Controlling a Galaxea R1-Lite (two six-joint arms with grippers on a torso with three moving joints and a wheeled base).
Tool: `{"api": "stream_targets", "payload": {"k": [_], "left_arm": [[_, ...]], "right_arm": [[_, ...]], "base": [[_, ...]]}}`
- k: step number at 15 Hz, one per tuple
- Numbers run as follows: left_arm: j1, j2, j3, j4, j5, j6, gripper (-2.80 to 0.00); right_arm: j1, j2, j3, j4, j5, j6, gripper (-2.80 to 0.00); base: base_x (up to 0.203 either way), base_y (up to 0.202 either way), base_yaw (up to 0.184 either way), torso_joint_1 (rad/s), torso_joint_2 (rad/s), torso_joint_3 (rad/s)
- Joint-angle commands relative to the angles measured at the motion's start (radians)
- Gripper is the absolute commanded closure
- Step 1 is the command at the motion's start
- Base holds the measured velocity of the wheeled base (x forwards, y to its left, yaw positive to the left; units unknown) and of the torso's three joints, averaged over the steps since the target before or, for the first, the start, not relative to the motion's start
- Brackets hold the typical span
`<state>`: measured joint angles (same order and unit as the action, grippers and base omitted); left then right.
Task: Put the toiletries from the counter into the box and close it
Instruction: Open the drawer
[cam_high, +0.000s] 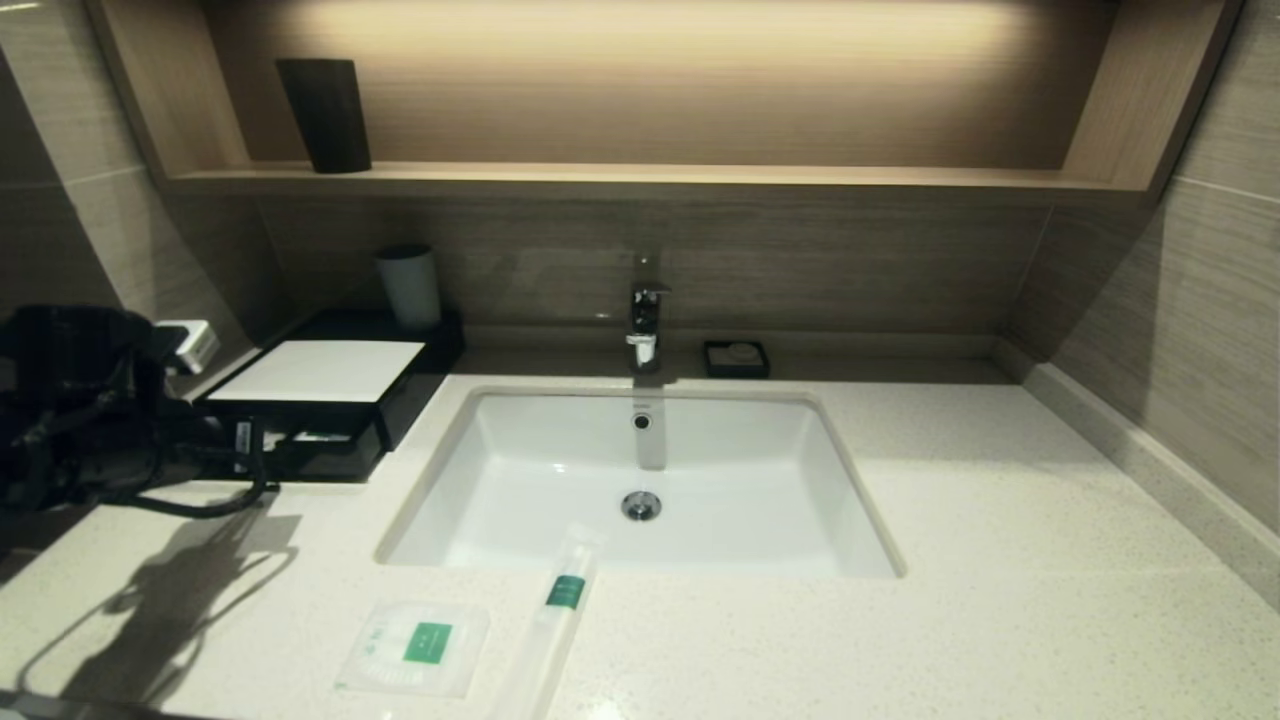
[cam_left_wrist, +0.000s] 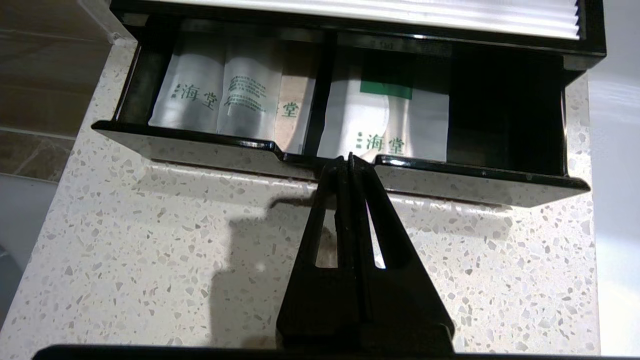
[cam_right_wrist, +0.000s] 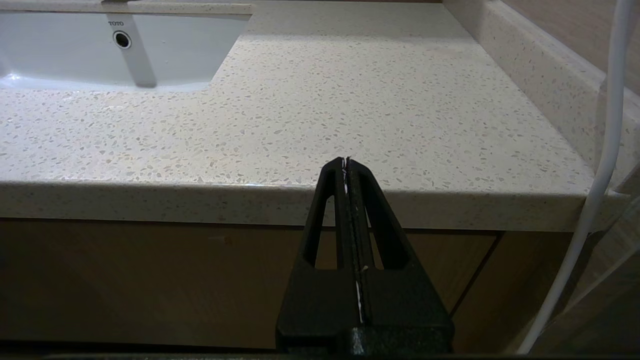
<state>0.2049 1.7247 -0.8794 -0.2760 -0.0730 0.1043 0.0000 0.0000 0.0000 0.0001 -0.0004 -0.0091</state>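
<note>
The flat square packet and the long slim packet lie on the counter near its front edge, in front of the basin. The black box with the white top stands at the back left, and its drawer is pulled out. Several pale packets with green print lie inside it. My left gripper is shut, with its tips at the notch in the middle of the drawer's front wall. My right gripper is shut and empty, low, off the counter's front edge at the right.
The white basin is sunk in the middle, with a faucet behind it. A small black soap dish sits by the back wall. A white cup stands behind the box, and a black cup is on the wooden shelf.
</note>
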Motion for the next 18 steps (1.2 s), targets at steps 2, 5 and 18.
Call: {"api": "stream_targets", "payload": {"k": [2,5,18], "left_arm": [[0.0,0.025,-0.031,-0.002,-0.002,-0.008,0.0],[-0.001,0.054,-0.045,-0.002,-0.002,-0.012,0.0],[-0.001,0.158,-0.118,-0.002,0.001,-0.032,0.0]], "right_arm": [[0.0,-0.002,0.0,0.0,0.0,-0.002,0.0],[0.0,-0.002,0.0,0.0,0.0,-0.002,0.0],[0.0,-0.002,0.0,0.0,0.0,-0.002,0.0]], "base": [[0.0,0.0,0.0,0.0,0.0,0.0],[0.0,0.0,0.0,0.0,0.0,0.0],[0.0,0.0,0.0,0.0,0.0,0.0]]}}
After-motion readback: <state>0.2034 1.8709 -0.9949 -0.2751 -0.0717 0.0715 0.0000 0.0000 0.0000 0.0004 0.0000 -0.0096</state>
